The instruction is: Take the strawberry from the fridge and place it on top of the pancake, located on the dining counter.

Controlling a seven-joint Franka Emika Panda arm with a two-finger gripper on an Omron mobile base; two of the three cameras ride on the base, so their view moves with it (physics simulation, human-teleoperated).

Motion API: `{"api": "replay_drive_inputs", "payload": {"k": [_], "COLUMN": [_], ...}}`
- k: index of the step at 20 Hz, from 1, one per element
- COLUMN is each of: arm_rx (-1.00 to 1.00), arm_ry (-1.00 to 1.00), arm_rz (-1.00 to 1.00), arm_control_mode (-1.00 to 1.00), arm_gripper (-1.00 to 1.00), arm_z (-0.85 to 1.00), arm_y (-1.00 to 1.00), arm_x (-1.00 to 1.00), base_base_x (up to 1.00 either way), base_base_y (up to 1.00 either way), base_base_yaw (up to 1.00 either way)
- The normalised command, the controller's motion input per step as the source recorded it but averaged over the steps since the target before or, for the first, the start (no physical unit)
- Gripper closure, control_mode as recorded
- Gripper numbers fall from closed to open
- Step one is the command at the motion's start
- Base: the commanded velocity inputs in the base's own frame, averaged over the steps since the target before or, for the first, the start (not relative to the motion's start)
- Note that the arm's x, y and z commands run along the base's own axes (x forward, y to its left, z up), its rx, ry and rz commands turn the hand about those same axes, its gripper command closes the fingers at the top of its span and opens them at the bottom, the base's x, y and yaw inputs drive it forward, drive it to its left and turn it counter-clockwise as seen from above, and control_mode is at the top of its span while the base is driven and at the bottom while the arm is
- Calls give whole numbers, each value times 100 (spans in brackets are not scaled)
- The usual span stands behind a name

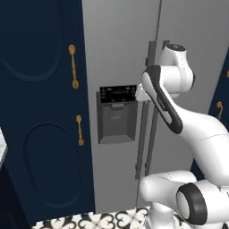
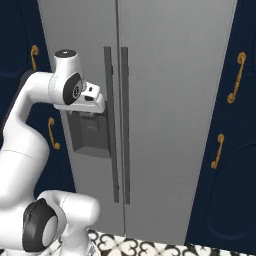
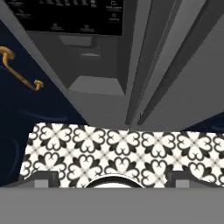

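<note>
Your arm rises from its white base, bends at a dark-banded elbow and reaches forward to the fridge [image 1: 120, 53], with the wrist folded so the hand hangs in the air well short of the left door, in front of the black dispenser panel [image 1: 117, 94]. From the right base camera you see the hand [image 2: 92, 102] in front of the top of the dispenser recess [image 2: 90, 135], just left of the two long bar handles [image 2: 116, 125] that run down the middle of the doors. The hand camera looks steeply down along the door front: the panel and recess lie at the top, the bar handles slant away to the right, and the black-and-white patterned floor tiles [image 3: 113, 151] spread below.

Your fingers [image 3: 181, 177] stand wide apart, one tip at each lower corner of the hand camera's picture, with nothing between them.

The fridge is a tall light-grey two-door unit, and both doors are shut flush. It stands between navy cabinets [image 1: 40, 112] with gold handles [image 1: 73, 66] on either side. You are directly in front of it, the arm nearest the left door and its handle; no part of the hand touches the door.
</note>
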Motion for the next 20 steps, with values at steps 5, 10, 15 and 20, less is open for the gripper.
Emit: {"api": "replay_drive_inputs", "payload": {"k": [5,10,15,20], "arm_rx": [0,0,0,0], "arm_ry": [0,0,0,0], "arm_rz": [0,0,0,0], "arm_control_mode": [100,100,100,100], "arm_gripper": [-100,-100,-100,-100], "arm_z": [0,0,0,0], "arm_y": [0,0,0,0], "arm_x": [0,0,0,0], "base_base_x": [-11,-9,-50,-29], "base_base_y": [-43,-39,-1,0], "base_base_yaw": [0,0,0,0]}}
